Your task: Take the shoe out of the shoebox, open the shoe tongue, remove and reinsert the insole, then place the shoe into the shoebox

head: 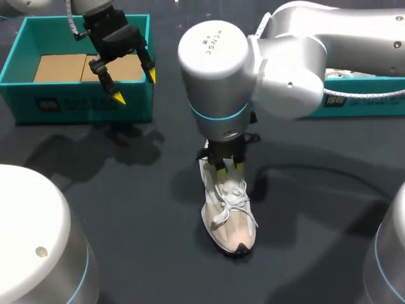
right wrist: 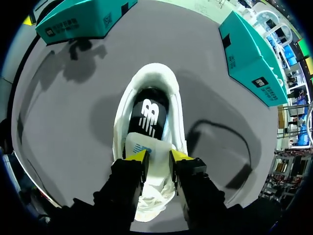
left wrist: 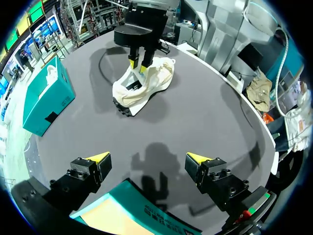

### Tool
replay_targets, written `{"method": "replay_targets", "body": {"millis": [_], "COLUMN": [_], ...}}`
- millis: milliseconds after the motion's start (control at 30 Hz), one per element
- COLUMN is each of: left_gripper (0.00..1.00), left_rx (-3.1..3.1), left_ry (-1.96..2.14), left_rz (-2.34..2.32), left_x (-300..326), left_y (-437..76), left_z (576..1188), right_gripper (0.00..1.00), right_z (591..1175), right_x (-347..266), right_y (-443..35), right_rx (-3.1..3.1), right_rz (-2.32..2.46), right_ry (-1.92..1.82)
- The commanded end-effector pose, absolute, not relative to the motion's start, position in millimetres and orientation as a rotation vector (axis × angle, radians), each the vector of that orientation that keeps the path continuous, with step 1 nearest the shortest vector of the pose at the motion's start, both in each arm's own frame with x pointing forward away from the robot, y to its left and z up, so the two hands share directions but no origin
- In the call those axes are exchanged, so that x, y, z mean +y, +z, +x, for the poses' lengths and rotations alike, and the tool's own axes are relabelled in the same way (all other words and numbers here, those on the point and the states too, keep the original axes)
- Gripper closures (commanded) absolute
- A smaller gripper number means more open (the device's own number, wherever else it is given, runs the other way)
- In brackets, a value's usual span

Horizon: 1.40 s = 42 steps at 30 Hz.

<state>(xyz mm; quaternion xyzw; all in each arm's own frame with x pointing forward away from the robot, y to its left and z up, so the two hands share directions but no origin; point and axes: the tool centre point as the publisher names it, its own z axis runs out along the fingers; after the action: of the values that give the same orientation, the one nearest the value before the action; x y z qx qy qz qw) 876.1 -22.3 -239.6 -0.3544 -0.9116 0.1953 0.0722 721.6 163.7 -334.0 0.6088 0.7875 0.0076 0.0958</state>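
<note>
The white sneaker (head: 231,221) stands upright on the worktop (head: 126,190), well apart from the teal shoebox (head: 82,101). The right pincer (right wrist: 155,155) pinches the sneaker's tongue (right wrist: 146,144), just beside the black insole (right wrist: 149,115). Far from the sneaker, the left pincer (head: 135,85) hangs spread over the shoebox wall.

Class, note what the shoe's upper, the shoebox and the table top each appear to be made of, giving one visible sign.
The shoe: soft cream textile, possibly mesh, matt; it creases and carries woven laces.
The shoebox: teal card, matt, with brown card inside.
The table: dark, smooth, no grain, soft shadows; material unclear.
</note>
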Motion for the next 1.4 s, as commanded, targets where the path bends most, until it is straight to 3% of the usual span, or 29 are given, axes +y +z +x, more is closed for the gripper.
{"method": "replay_targets", "body": {"millis": [33,300,667,900,1067,1200,1233,1267,1300,1400], "left_gripper": [0.0,0.0,0.0,0.0,0.0,0.0,0.0,0.0,0.0,0.0], "left_rx": [-2.741,-2.741,-2.741,-2.741,-2.741,-2.741,-2.741,-2.741,-2.741,-2.741], "left_ry": [0.583,0.583,0.583,0.583,0.583,0.583,0.583,0.583,0.583,0.583], "left_rz": [-1.066,-1.066,-1.066,-1.066,-1.066,-1.066,-1.066,-1.066,-1.066,-1.066], "left_x": [-22,-22,-22,-22,-22,-22,-22,-22,-22,-22], "left_y": [-239,-239,-239,-239,-239,-239,-239,-239,-239,-239], "left_z": [875,875,875,875,875,875,875,875,875,875], "right_gripper": [0.73,0.73,0.75,0.71,0.65,0.55,0.47,0.27,0.0,0.0], "right_z": [730,720,731,725,731,740,742,745,747,746], "right_x": [155,167,160,165,172,170,171,171,171,164], "right_y": [-352,-323,-358,-312,-286,-273,-269,-266,-262,-259], "right_rx": [2.403,2.391,2.456,2.5,2.689,2.823,2.835,2.855,2.884,2.962], "right_rz": [1.824,1.736,1.794,1.629,1.225,0.84,0.725,0.577,0.396,0.035], "right_ry": [0.092,0.072,0.086,0.03,0.083,0.09,0.097,0.133,0.201,0.294]}}
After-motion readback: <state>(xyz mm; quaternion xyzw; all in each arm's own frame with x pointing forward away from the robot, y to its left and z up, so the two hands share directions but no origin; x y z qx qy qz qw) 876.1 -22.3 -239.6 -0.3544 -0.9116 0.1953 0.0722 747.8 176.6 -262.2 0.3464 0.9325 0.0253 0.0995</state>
